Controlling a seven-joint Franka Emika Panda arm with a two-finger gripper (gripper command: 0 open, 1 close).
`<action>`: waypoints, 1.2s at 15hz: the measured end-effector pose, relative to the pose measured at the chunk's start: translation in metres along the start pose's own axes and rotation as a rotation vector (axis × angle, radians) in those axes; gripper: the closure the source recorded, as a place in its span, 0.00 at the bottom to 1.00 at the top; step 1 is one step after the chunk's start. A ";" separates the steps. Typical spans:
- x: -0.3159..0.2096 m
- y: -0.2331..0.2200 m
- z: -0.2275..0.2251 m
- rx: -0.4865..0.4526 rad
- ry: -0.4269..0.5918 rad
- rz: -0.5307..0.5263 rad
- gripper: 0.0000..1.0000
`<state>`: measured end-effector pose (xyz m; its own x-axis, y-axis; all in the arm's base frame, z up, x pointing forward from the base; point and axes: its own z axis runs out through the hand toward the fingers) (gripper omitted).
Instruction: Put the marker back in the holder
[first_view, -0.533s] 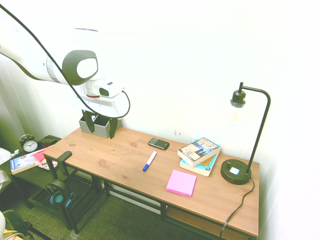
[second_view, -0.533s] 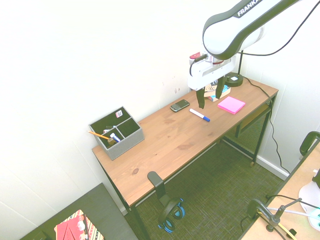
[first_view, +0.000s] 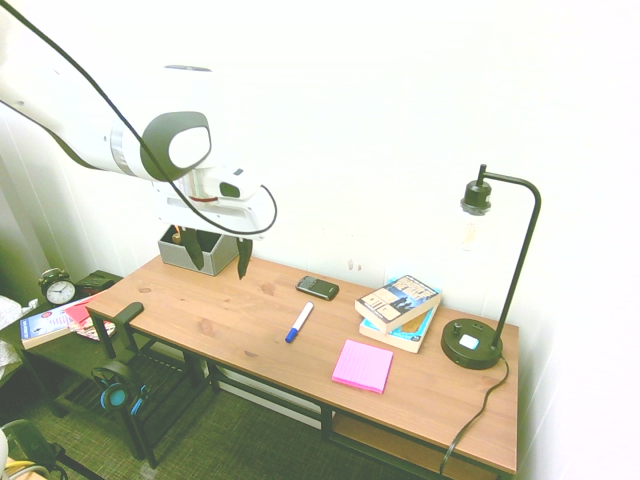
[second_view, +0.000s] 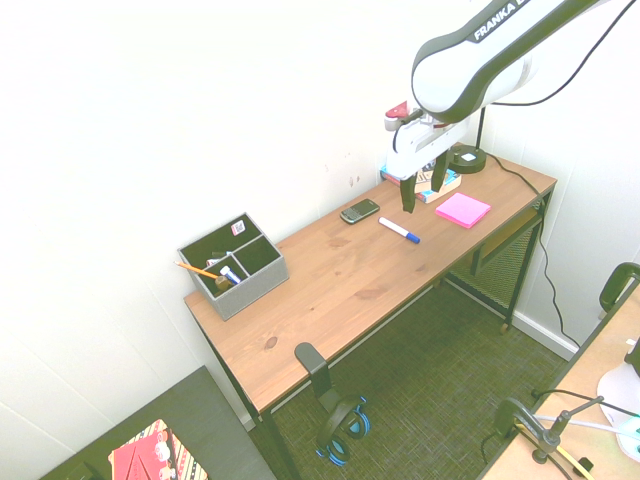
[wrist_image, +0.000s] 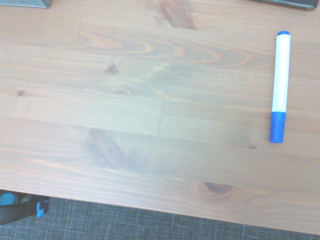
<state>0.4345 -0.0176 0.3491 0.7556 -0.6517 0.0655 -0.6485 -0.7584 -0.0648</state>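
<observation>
Tool (second_view: 423, 190) hangs wide apart and empty, partly hiding holder (first_view: 200, 255); marker (first_view: 298, 322) lies in plain sight.

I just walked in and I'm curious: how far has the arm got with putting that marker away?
Nothing looks done yet: the marker lies flat on the desk near the phone, far from the grey holder. In hand: the gripper hangs above the desk, fingers open and empty. Left: grasp the marker, carry it over, drop it in.

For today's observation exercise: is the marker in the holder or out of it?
Out. The marker lies flat on the desk, far from the holder.
</observation>
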 end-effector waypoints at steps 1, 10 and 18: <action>0.006 0.004 0.016 -0.005 0.003 0.003 0.00; 0.061 0.006 0.126 -0.047 0.015 0.018 0.00; 0.106 -0.022 0.170 -0.072 0.030 0.024 1.00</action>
<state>0.5442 -0.0690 0.1886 0.7375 -0.6687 0.0943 -0.6720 -0.7405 0.0050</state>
